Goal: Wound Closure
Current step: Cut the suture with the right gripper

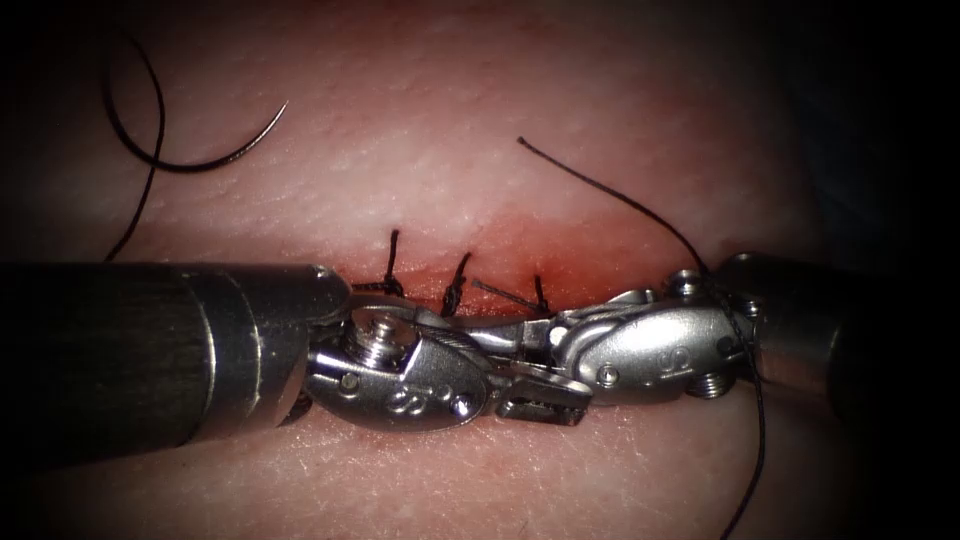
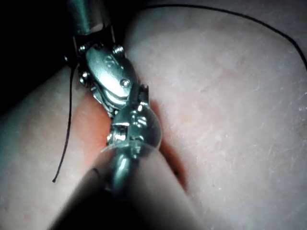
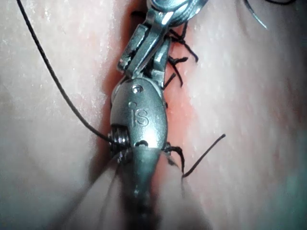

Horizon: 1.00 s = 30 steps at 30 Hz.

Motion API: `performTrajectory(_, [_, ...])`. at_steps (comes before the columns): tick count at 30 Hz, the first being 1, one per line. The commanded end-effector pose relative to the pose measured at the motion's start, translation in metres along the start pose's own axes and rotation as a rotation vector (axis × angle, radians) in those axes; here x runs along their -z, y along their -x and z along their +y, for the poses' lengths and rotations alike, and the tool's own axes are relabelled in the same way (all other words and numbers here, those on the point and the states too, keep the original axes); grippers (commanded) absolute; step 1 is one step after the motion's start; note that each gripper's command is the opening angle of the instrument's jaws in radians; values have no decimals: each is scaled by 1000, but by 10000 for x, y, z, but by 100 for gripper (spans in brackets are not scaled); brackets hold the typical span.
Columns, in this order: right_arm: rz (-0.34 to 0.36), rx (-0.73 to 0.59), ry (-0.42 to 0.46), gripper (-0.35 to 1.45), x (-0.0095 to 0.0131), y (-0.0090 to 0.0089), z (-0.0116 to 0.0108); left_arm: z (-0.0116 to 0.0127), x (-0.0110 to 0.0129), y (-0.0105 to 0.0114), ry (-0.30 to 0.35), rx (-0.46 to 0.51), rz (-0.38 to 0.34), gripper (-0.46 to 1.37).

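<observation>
The needle (image 1: 215, 155) lies free on the tissue (image 1: 560, 120), far up and to the left, well apart from both tools and not in the tissue; its thread (image 1: 140, 160) loops away beside it. The cut (image 1: 480, 285) runs left to right across the endoscope view, with red fluid (image 1: 570, 255) along it and knotted stitches (image 1: 455, 290) whose short ends stand up just behind the tools.

The left tool (image 1: 540, 395) and the right tool (image 1: 520, 335) meet tip to tip over the cut. Where the tips overlap, the metal of one covers the other, so what lies between them is hard to make out. The cut itself is largely hidden beneath both tools.

The left tool's jaws stand slightly apart, one toothed jaw dropped below the other, and nothing can be seen held between them. Whether the right tool's jaws are parted cannot be told, nor whether they hold anything. A second strand of thread (image 1: 620, 200) runs from a free end on the tissue down across the right tool's wrist and hangs on past it; the right wrist view shows it lying across the wrist (image 3: 120, 139).
</observation>
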<state>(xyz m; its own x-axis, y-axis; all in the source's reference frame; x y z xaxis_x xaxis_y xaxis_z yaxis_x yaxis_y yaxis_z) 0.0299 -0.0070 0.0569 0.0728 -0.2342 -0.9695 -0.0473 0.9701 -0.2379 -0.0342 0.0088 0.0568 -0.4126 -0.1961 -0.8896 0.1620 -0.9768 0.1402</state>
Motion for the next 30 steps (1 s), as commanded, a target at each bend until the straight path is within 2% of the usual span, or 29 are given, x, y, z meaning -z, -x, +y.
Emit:
performTrajectory(1, [-1,-11,4,-35,0,0,-1,0,0,0,9,0,0,-35])
performTrajectory(6, [-1,-21,4,-33,0,-1,3,0,0,0,9,0,0,-35])
performTrajectory(7, [0,-21,4,10,0,-1,3,0,0,0,9,0,0,-35])
performTrajectory(9, [0,-27,4,44,1,-1,3,1,0,0,9,0,0,-35])
performTrajectory(10, [-1,-45,4,78,0,-1,4,1,0,0,9,0,0,-35])
performTrajectory(12, [-1,-51,5,97,-1,0,4,1,0,0,9,0,0,-35])
performTrajectory(20, [-2,-58,6,113,0,1,5,3,0,-3,9,0,-1,-35])
performTrajectory(30, [-1,-63,21,115,9,2,12,7,4,-5,11,-7,1,-35])
